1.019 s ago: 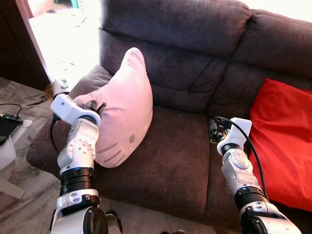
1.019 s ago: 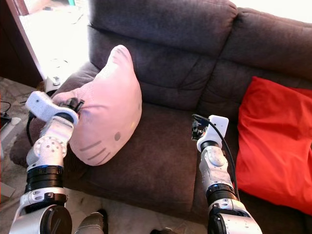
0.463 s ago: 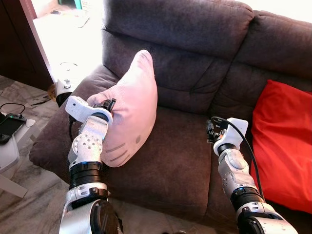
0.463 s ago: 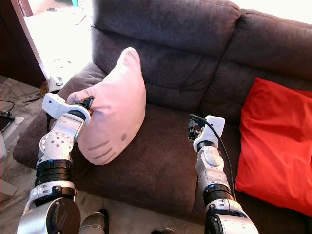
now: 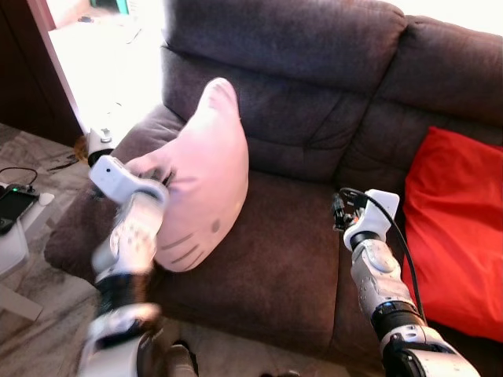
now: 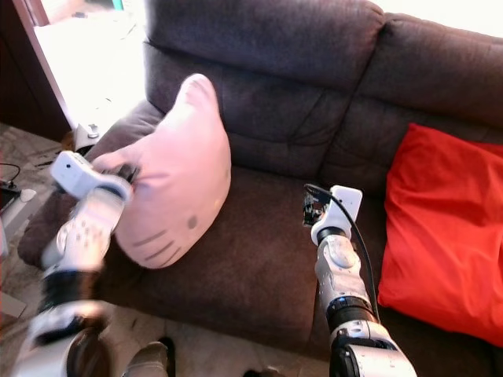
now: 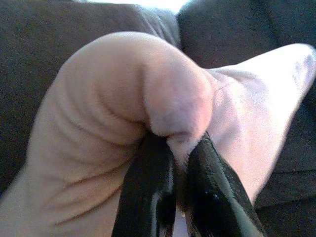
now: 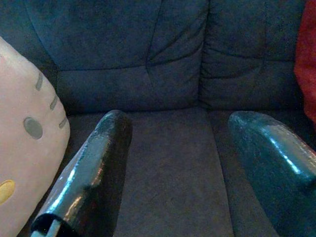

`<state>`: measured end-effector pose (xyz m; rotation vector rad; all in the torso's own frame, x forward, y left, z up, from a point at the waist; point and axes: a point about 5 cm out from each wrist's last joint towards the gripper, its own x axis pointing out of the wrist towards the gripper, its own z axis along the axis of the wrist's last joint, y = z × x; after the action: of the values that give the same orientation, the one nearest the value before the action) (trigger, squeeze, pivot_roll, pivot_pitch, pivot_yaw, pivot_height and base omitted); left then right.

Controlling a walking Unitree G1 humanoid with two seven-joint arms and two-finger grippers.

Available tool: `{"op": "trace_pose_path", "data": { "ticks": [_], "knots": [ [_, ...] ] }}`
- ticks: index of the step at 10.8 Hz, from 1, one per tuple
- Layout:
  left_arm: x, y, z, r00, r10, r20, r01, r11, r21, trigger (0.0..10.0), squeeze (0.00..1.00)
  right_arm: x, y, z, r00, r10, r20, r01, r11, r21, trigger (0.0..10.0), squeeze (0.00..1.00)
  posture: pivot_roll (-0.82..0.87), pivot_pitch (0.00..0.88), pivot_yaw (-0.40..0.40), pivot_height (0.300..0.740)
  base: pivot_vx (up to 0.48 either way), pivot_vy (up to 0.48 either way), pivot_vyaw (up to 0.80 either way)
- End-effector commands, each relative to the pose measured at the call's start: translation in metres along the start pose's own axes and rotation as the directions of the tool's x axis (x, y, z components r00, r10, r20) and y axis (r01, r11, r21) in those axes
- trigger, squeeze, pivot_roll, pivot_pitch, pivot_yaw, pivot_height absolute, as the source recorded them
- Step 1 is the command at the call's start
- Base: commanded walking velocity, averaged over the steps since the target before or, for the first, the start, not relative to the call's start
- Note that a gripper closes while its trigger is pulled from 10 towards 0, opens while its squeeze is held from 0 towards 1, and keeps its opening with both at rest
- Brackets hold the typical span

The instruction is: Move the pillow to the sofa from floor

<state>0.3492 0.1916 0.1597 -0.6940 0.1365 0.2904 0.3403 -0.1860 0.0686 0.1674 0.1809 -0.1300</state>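
Observation:
A pink cat-face pillow (image 5: pixel 206 177) stands tilted on the left seat of the dark brown sofa (image 5: pixel 291 236), its top leaning against the backrest. My left gripper (image 5: pixel 161 174) is shut on a bunched fold of the pillow (image 7: pixel 163 113) at its left edge, and the arm is blurred. My right gripper (image 5: pixel 339 210) hovers over the middle seat, apart from the pillow, with its fingers (image 8: pixel 94 168) wide open and nothing between them.
A red cushion (image 5: pixel 456 236) lies on the sofa's right seat. To the left are marble floor, a small white table (image 5: pixel 12 236) with a black device and cables, and a bright doorway. The middle seat cushion (image 6: pixel 259 236) is bare.
The left arm has swung left and down a little with the pillow still held; the pillow leans back toward the armrest side. The right arm has stayed put.

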Motion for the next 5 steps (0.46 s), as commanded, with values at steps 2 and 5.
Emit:
{"op": "trace_pose_path", "data": {
  "ticks": [2,5],
  "knots": [
    [-0.0049,0.0048,-0.0145,1.0,0.003,-0.027,0.001,0.99,0.143,10.0,0.0,-0.0003,-0.003,-0.0006,1.0,-0.009,-0.008,0.009,1.0,0.003,10.0,0.0,0.17,0.098,-0.131,0.74,0.0,0.0,0.0],
    [-0.0062,0.0023,-0.013,0.999,0.019,0.032,-0.026,0.97,0.24,10.0,1.0,0.0007,-0.0026,0.0007,1.0,-0.01,-0.005,0.01,1.0,0.004,10.0,0.0,0.17,0.087,-0.127,0.74,0.0,0.0,0.0]
  ]
}}
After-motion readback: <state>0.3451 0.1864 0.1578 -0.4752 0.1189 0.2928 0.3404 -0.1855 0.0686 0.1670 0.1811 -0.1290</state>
